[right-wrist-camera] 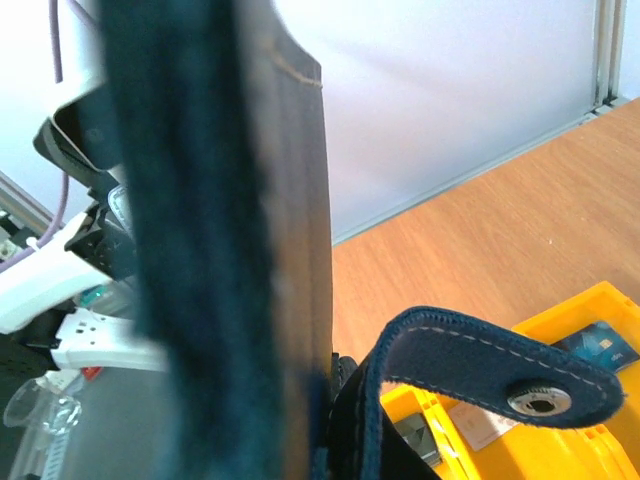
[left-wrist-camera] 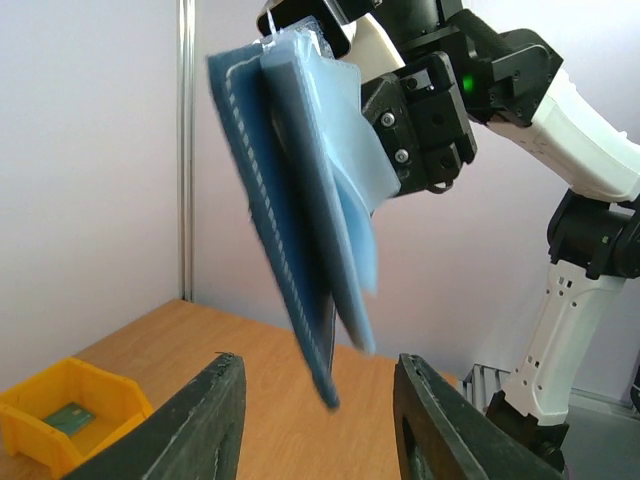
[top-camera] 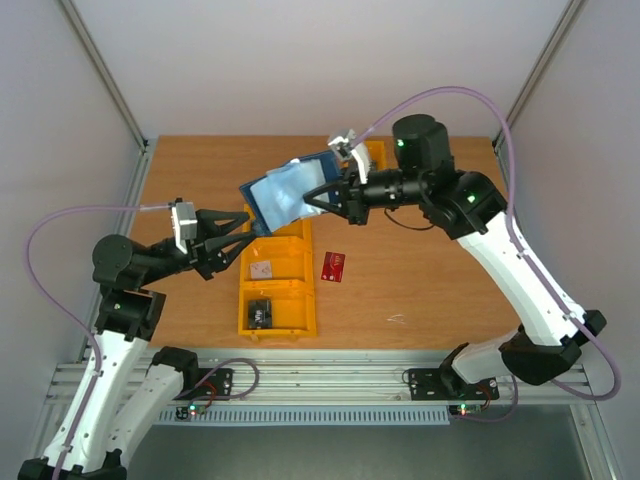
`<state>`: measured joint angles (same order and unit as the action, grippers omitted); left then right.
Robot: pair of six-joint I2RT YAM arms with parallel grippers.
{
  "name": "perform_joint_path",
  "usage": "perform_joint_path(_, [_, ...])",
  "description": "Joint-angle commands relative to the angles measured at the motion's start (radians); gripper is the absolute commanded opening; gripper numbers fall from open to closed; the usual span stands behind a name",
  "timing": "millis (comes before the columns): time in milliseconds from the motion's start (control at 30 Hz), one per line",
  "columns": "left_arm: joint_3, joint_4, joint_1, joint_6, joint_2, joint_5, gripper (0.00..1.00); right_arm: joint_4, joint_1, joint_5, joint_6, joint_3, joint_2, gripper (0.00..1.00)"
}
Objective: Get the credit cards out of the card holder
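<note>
1. Top view
   - The right gripper (top-camera: 322, 196) reaches in from the far right and is clamped on one edge of the card holder (top-camera: 285, 195).
   - It holds the card holder up above the counter (top-camera: 430, 280), spread open with its pale grey-blue pockets facing up.
   - The card holder hangs over the far end of a long yellow tray (top-camera: 300, 290).
   - The left gripper (top-camera: 238, 232) points at the card holder's near-left corner. Its fingers are spread apart with nothing between them.
   - A red card (top-camera: 334, 266) lies flat on the counter just to the right of the tray.
   - A second yellow bin (top-camera: 374, 154) sits near the far edge, behind the right gripper.

2. Left wrist view
   - The card holder (left-wrist-camera: 295, 220) hangs tilted, its dark blue cover on the left and its pale pockets on the right.
   - The right gripper (left-wrist-camera: 392, 185) pinches it at the top right.
   - The card holder's lower corner dips toward the gap between the left gripper's two fingers (left-wrist-camera: 205, 420) and touches neither.
   - At lower left a yellow bin (left-wrist-camera: 110, 395) holds a small dark teal card (left-wrist-camera: 68, 414).

3. Right wrist view
   - The card holder (right-wrist-camera: 220, 250) fills the frame edge-on and hides most of this gripper's own fingers.
   - Its strap (right-wrist-camera: 470, 365) curls to the right and ends in a metal snap (right-wrist-camera: 538, 402).
   - Below is the yellow tray (right-wrist-camera: 590, 300), with a blue card (right-wrist-camera: 603, 345) in one compartment.
</note>
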<state>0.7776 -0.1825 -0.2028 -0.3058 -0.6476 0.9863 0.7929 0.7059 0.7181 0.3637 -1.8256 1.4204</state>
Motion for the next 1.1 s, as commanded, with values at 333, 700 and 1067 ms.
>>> perform_joint_path(333, [-0.054, 0.081, 0.0, 0.054, 0.06, -0.162, 0.6, 0.314, -0.371, -0.321, -0.298, 0.212, -0.042, 0.01])
perform_joint_path(700, [-0.098, 0.241, 0.001, 0.038, 0.089, -0.44, 0.68, 0.038, -0.483, -0.23, -0.434, 0.759, 0.046, 0.01])
perform_joint_path(1067, [-0.124, 0.309, 0.019, 0.045, 0.103, -0.583, 0.72, 0.179, -0.567, -0.565, -0.325, 0.777, 0.029, 0.7])
